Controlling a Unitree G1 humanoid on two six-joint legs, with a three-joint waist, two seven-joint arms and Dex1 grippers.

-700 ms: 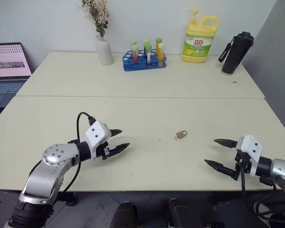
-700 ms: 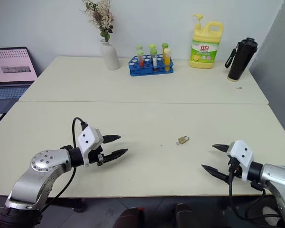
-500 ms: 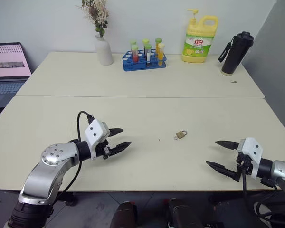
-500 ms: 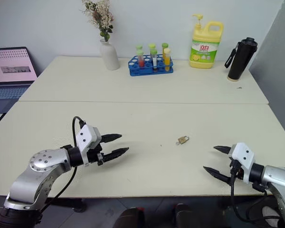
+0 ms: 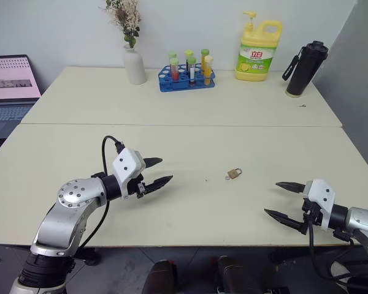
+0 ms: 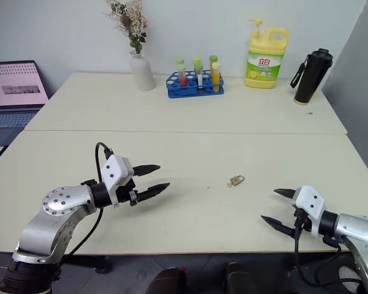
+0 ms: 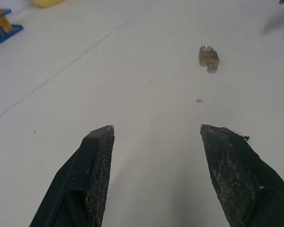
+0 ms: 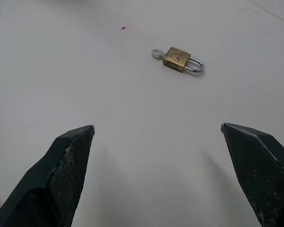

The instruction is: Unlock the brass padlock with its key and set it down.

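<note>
up close, key [image 8: 155,53] in brass padlock [image 8: 177,59]

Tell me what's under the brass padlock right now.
The brass padlock lies flat on the bare cream table, key sticking out of its base. Nothing else shows beneath it; the spot it covers is hidden.

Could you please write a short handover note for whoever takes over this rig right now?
Left gripper: open, empty, hovering over the table, pointing toward the lock.
Right gripper: wide open, empty, near the table's front edge.
Brass padlock: lying flat on the table between the two grippers, touched by neither; a key appears to sit in its body, shackle looks closed.
Done: nothing visible.
Left: grasp the lock, turn the key, set it down.
</note>
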